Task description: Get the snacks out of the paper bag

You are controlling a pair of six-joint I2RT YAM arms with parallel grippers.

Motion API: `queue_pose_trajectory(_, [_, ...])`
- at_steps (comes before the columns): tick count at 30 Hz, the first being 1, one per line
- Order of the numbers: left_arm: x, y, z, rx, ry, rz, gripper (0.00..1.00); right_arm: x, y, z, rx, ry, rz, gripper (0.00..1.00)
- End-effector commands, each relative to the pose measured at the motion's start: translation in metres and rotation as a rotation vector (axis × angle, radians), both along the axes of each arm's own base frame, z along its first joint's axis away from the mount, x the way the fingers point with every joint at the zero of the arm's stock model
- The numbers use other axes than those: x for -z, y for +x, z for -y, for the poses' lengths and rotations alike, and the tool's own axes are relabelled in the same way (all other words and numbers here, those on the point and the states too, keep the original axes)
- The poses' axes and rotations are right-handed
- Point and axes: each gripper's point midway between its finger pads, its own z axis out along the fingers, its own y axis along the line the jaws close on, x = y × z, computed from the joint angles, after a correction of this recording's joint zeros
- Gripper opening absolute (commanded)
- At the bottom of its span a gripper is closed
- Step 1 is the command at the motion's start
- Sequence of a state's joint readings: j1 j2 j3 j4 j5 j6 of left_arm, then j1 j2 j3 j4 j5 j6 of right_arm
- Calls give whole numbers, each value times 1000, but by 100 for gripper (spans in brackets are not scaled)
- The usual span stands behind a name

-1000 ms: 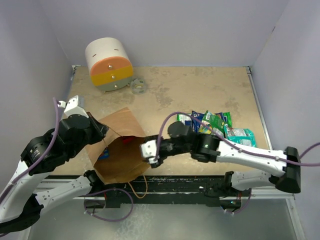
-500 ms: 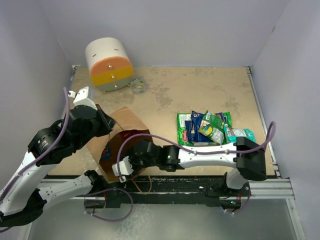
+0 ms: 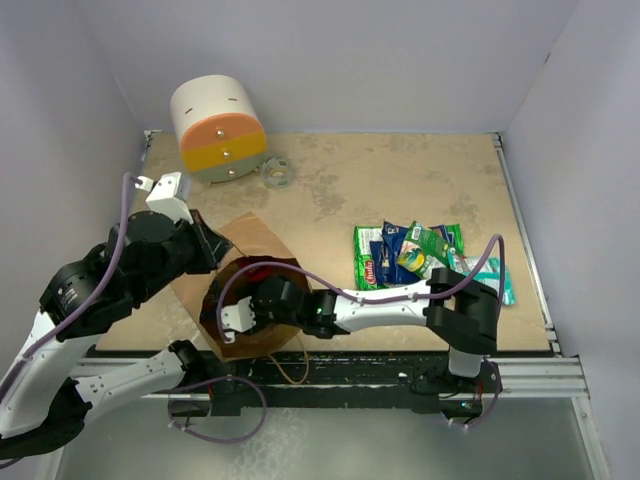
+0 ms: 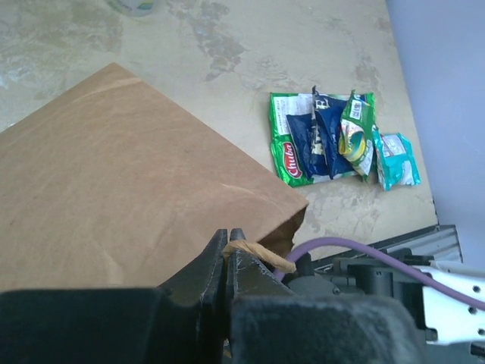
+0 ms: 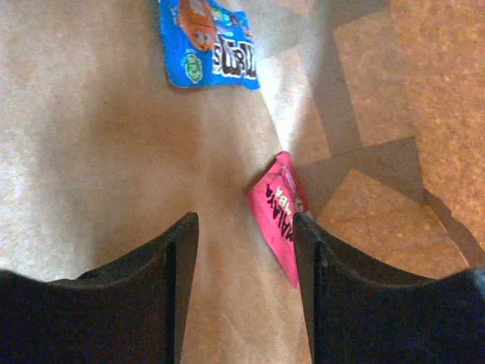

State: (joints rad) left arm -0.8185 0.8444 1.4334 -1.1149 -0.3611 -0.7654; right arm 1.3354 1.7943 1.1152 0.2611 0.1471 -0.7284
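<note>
My left gripper [image 4: 227, 244] pinches the handle [image 4: 261, 255] of the paper bag [image 4: 114, 174], and my right gripper [image 5: 242, 227] is open inside it by a pink packet [image 5: 279, 216].

My claw [image 4: 227, 244] is pinched tight on the twisted handle [image 4: 261, 256] of the paper bag [image 4: 129, 174], whose brown side fills my left. Beyond its corner, the snacks [image 4: 333, 140] lie overlapping on the worktop [image 4: 250, 45].

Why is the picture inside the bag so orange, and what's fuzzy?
Right wrist view: the brown paper bag tints everything orange; the dark fingers up close look soft. Left wrist view: the left gripper is blurry, the snacks sharp.
</note>
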Motion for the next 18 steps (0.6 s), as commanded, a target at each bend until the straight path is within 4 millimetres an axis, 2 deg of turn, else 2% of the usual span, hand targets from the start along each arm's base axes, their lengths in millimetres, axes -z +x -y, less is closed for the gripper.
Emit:
queue_pose_trajectory(1, [-26,-2,13,130,7,89,0,-8,18,-9,47,72,39,55])
queue_pose_trajectory(4, [-26,-2,15,165,35,112,0,9,26,-4,79,55,34,55])
queue_pose_trajectory(8, [-38,0,22,210,35,164,0,25,37,6,128,23,40,56])
queue_pose_trajectory(14, [-39,1,24,250,79,175,0,31,55,10,175,14,36,57])
queue_pose_trajectory(18, [-41,2,27,266,87,190,0,36,64,2,163,-4,53,59])
